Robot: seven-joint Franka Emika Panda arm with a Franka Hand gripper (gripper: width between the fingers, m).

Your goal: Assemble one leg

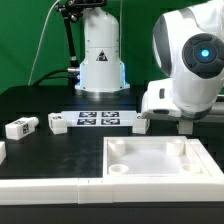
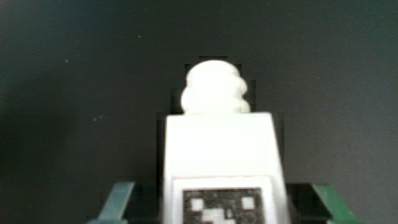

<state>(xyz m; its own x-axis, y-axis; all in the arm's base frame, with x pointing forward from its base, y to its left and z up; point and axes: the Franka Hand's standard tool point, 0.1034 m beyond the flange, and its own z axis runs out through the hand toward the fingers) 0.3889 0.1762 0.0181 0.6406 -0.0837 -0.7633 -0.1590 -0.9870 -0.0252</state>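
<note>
The fingers (image 2: 121, 204) grip 1 white leg (image 2: 221, 130) by its tagged end near the tray's (image 1: 150, 160) far edge. A loose leg (image 1: 20, 127) lies on the dark surface (image 1: 40, 100) beyond the tray's far corner.

The white robot arm (image 1: 190, 60) leans low, wrist bent down; its two-finger gripper (image 1: 164, 126) points downward, dark green fingers (image 2: 125, 200) spread slightly, closed on a white leg.

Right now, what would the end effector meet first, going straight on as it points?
Probably the black table: nothing else shows beyond the leg held in the end effector. Depth unclear.
</note>
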